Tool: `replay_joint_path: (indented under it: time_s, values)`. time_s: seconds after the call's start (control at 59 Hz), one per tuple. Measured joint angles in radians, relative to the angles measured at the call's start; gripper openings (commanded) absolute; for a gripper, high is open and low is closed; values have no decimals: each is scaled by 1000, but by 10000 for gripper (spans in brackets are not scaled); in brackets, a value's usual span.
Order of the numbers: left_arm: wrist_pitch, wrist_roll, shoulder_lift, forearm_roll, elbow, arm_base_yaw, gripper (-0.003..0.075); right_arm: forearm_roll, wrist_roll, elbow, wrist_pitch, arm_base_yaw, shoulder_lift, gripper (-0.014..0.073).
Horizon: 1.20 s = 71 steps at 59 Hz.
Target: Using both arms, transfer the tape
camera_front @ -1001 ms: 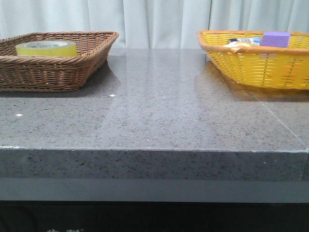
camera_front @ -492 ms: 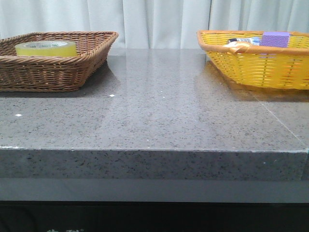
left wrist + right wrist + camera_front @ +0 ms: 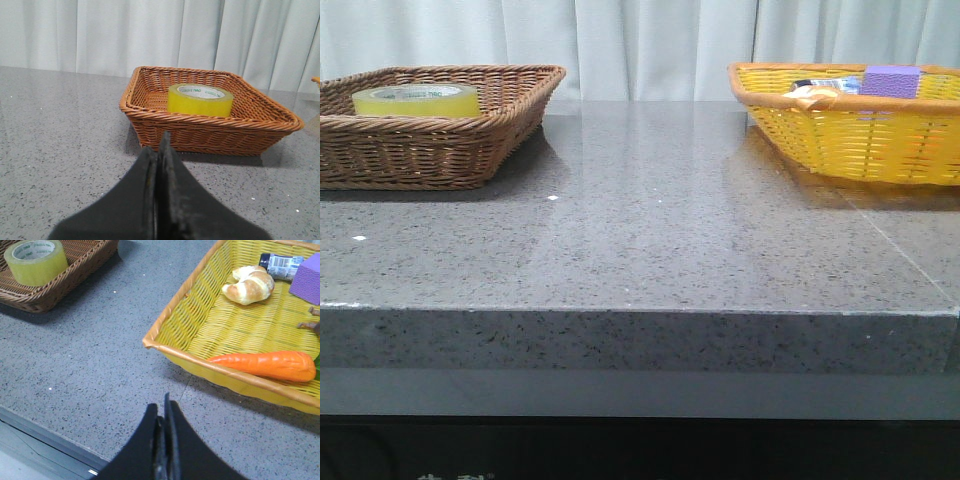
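Left gripper [image 3: 161,145]: we see its fingers pressed together, empty, aimed at the brown wicker basket [image 3: 150,112] just ahead.
Right gripper [image 3: 164,407]: likewise closed, beside the yellow basket [image 3: 170,307], well apart from the roll.
Tape [image 3: 200,99]: inside the brown basket, lying flat, core axis upright.
Nearer arm: left, we judge.

Yellow translucent tape [image 3: 416,99] roll, lying flat, core up, inside brown wicker basket [image 3: 470,150]

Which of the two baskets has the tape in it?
The brown wicker basket on the robot's left holds the tape; the yellow basket holds food items and a purple block.
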<state>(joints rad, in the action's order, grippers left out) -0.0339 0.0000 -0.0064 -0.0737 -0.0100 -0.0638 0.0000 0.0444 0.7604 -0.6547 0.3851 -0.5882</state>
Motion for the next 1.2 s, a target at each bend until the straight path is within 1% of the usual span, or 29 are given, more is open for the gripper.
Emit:
replay_joint_path:
  time_s: [0.322,0.458,0.594,0.662,0.712,0.78,0.865,0.984,1.12,1.204]
  values:
    - [0,0,0,0,0,0,-20,0,0,-2,0,0,0,-68]
    - [0,0,0,0,0,0,-20,0,0,-40,19,-23,55,-68]
    - [1,0,0,0,0,0,-20,-6,0,-174,114,-110,207,-68]
    - [2,0,0,0,0,0,-20,0,0,-314,214,-184,326,-68]
    - [2,0,0,0,0,0,-20,0,0,-375,272,-220,384,-68]
    - [2,0,0,0,0,0,-20,33,0,-472,350,-260,455,-68]
    - [2,0,0,0,0,0,-20,70,0,-575,427,-282,526,-68]
    - [2,0,0,0,0,0,-20,88,0,-686,510,-289,587,-68]
    - [2,0,0,0,0,0,-20,91,0,-770,595,-294,597,-68]
    - [2,0,0,0,0,0,-20,93,0,-785,611,-304,597,-68]
